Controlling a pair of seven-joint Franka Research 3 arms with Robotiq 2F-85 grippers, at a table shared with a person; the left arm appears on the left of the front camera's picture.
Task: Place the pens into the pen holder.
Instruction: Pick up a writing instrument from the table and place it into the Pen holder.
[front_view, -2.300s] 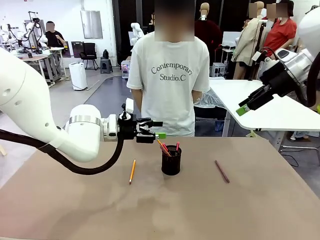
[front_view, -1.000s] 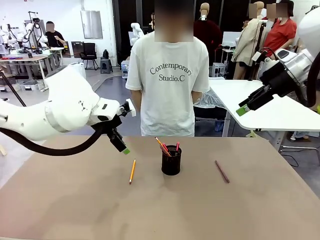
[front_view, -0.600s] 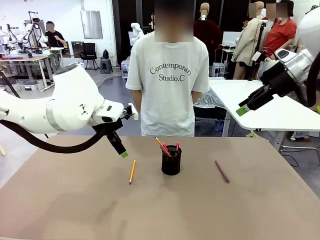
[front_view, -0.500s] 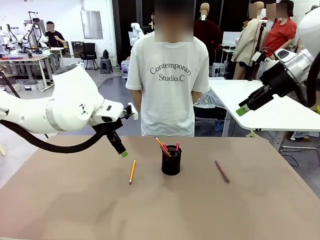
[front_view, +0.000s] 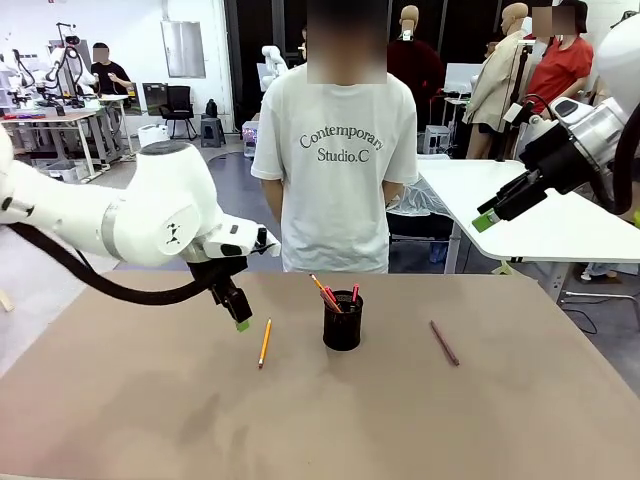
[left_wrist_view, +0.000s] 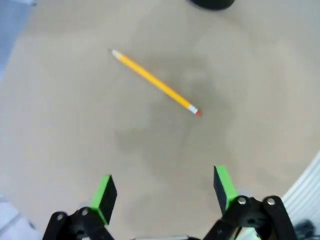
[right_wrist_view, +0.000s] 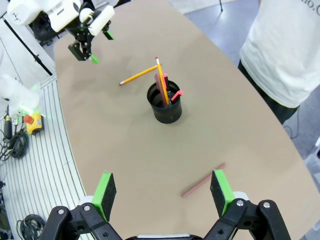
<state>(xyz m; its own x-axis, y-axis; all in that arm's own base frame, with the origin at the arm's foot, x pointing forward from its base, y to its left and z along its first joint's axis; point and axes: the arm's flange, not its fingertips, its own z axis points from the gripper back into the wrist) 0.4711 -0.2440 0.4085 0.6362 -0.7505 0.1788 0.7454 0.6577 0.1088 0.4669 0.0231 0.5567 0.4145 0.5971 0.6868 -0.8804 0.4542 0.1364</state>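
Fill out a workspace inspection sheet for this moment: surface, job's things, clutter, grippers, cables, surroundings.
Surface: brown table, faintly mottled.
Job's things: pen holder upright near the middle, with pens in it; yellow pencil flat on the table to its left; maroon pen flat to its right.
Clutter: nothing seen.
Grippers: left gripper open, low over the table beside the pencil, not touching it; right gripper open, raised at the right, holding nothing.
Cables: black hose looped under the left arm; loose cables on the floor.
Surroundings: person in a white T-shirt at the far edge; white side table behind.
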